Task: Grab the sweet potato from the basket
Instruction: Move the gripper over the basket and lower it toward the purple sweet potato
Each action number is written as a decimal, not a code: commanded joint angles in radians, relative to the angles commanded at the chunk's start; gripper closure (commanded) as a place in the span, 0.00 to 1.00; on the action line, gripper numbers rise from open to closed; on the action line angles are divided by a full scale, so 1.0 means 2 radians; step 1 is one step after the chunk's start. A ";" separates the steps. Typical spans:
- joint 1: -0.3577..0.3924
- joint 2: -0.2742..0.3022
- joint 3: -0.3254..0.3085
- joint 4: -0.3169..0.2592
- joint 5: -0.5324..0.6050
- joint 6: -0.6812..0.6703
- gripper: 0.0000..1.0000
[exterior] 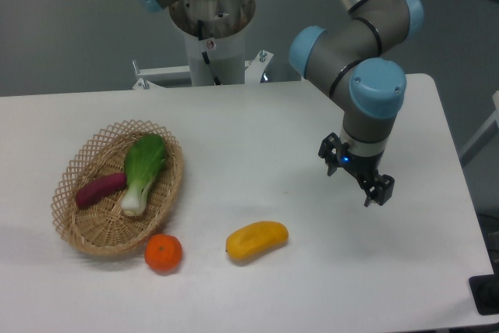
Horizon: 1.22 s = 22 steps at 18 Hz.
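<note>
A small purple-magenta sweet potato (100, 190) with tapered ends is seen lying slantwise on the floor of the shallow oval tan wicker basket (82, 234), towards its left side.

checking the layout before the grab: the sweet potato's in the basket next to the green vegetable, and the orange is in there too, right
Not quite. The orange sits on the table, outside the basket, against its near rim. The sweet potato and green vegetable do lie side by side in the basket, as the fixed camera shows.

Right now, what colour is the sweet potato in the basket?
Purple-magenta sweet potato, clearest in the fixed camera view.
</note>
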 joint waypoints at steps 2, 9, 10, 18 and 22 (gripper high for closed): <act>-0.002 0.013 -0.018 0.000 -0.013 -0.011 0.00; -0.064 0.022 -0.028 0.002 -0.023 -0.100 0.00; -0.075 0.022 -0.028 0.001 -0.023 -0.109 0.00; -0.184 0.021 -0.027 0.001 -0.028 -0.225 0.00; -0.232 0.018 -0.021 0.001 -0.051 -0.268 0.00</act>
